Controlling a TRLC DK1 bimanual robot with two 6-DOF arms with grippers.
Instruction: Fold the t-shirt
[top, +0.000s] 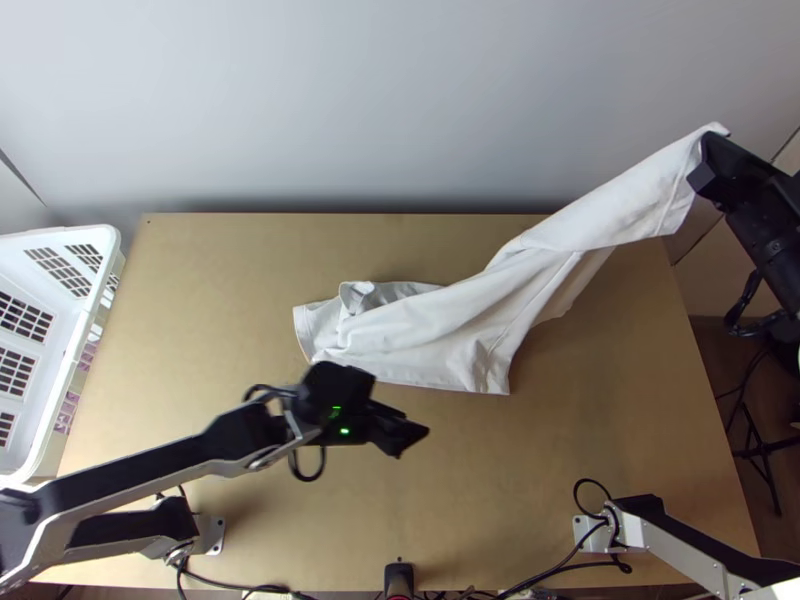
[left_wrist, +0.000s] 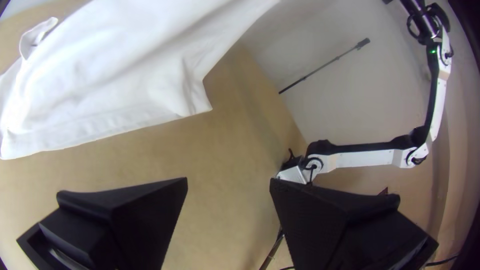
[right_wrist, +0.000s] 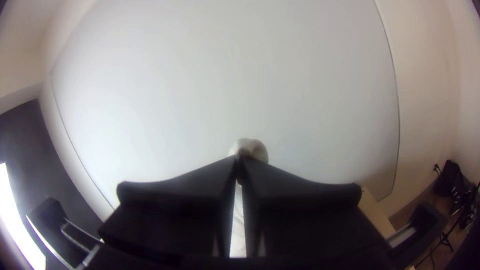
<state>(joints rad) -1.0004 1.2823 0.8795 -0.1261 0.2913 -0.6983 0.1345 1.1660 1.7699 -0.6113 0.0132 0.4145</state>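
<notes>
The white t-shirt (top: 430, 325) lies bunched across the middle of the table, its right part lifted in a stretched slope to the upper right. There my right gripper (top: 708, 140) holds its upper end, raised beyond the table's right corner. In the right wrist view, my right gripper (right_wrist: 240, 160) is shut on a bit of the cloth (right_wrist: 252, 147). My left gripper (top: 405, 435) is below the shirt's near edge, apart from it. In the left wrist view, my left gripper (left_wrist: 229, 182) stands open with bare table between its fingers, and the shirt (left_wrist: 115, 75) lies beyond.
A white plastic basket (top: 50, 340) stands at the table's left edge. Cables run along the near edge of the wooden table (top: 560, 450), around a small black device (top: 399, 578). A pale wall (top: 400, 100) rises behind the far edge.
</notes>
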